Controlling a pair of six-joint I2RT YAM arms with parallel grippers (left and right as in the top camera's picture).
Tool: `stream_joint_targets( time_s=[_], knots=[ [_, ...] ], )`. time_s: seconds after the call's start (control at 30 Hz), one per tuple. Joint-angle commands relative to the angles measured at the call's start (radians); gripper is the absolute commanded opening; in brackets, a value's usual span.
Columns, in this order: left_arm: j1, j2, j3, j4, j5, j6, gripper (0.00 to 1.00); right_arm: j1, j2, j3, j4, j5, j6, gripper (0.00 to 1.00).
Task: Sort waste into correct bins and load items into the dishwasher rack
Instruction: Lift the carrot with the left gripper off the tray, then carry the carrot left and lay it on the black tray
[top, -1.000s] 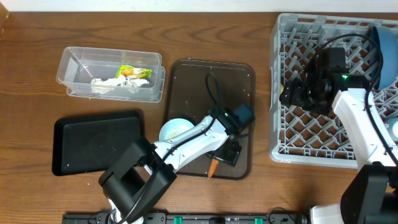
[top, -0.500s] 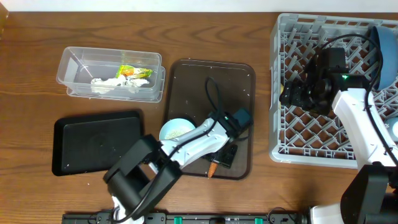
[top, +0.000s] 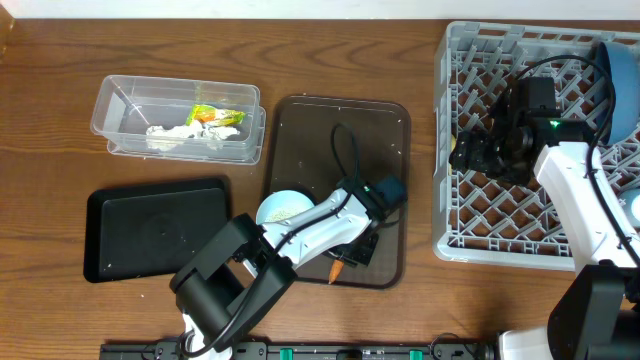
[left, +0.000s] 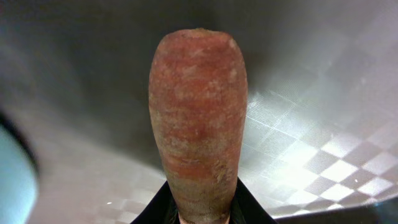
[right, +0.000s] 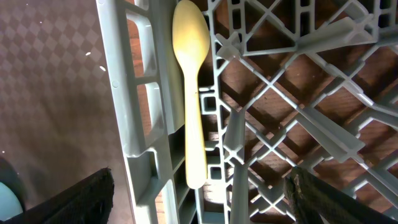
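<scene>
Where the left gripper (top: 350, 257) reaches down over the brown serving tray (top: 340, 120), its fingers are closed on the small orange carrot (top: 336, 270). In the left wrist view the two dark fingers press against either side of the carrot's (left: 199, 118) near end. The rest of it points away from the camera over the tray's chequered surface. Whether the carrot touches the tray cannot be told. It sits at the tray's front edge, just right of the white bowl (top: 278, 208), which stands on the tray's front left corner.

The right gripper (top: 470, 155) hovers over the left part of the dishwasher rack (top: 470, 230). Its fingers are spread wide and hold nothing. In the right wrist view the cream-coloured spoon (right: 189, 93) lies between them, flat in a channel just inside the rack's (right: 143, 81) outer wall, bowl end away from the camera.

A dark blue plate (top: 615, 90) stands on edge at the rack's far right corner. On the table (top: 60, 150), left of the brown tray, the clear tub (top: 125, 105) holds the snack wrapper (top: 215, 115) and the white tissue (top: 180, 135). The black tray (top: 150, 235) lies in front of the tub.
</scene>
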Motion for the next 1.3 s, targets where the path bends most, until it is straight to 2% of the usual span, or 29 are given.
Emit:
stream_joint_targets(
  time_s=[0.0, 0.17, 0.3, 0.4, 0.57, 0.67, 0.77, 0.87, 1.1, 1.27],
  knots=[
    [0.015, -0.083, 0.059, -0.002, -0.056, 0.014, 0.14, 0.01, -0.002, -0.001, 0.0, 0.0, 0.014, 0.88],
    [0.088, -0.212, 0.088, 0.006, -0.087, 0.037, 0.13, 0.01, -0.002, -0.001, 0.001, 0.0, 0.011, 0.87],
    [0.198, -0.325, 0.09, 0.031, -0.198, 0.048, 0.13, 0.01, -0.002, -0.001, 0.002, 0.0, 0.01, 0.87],
    [0.326, -0.395, 0.09, 0.082, -0.275, 0.055, 0.13, 0.01, -0.002, -0.001, 0.002, 0.0, 0.008, 0.87],
    [0.548, -0.431, 0.09, 0.163, -0.262, 0.021, 0.12, 0.01, -0.002, -0.001, -0.005, 0.0, 0.007, 0.87],
    [0.644, -0.431, 0.09, 0.124, -0.262, -0.042, 0.11, 0.01, -0.002, -0.001, -0.001, 0.003, 0.006, 0.87],
    [0.735, -0.431, 0.089, 0.015, -0.266, -0.147, 0.06, 0.01, -0.002, -0.001, -0.004, 0.016, -0.004, 0.88],
    [0.833, -0.431, 0.085, -0.101, -0.266, -0.24, 0.07, 0.01, -0.002, -0.001, -0.005, 0.015, -0.004, 0.88],
    [1.067, -0.43, 0.016, -0.144, -0.272, -0.249, 0.06, 0.01, -0.002, -0.001, -0.002, 0.015, -0.004, 0.88],
    [1.198, -0.426, -0.053, -0.086, -0.272, -0.24, 0.06, 0.01, -0.002, -0.001, -0.001, 0.014, -0.004, 0.88]
  ],
)
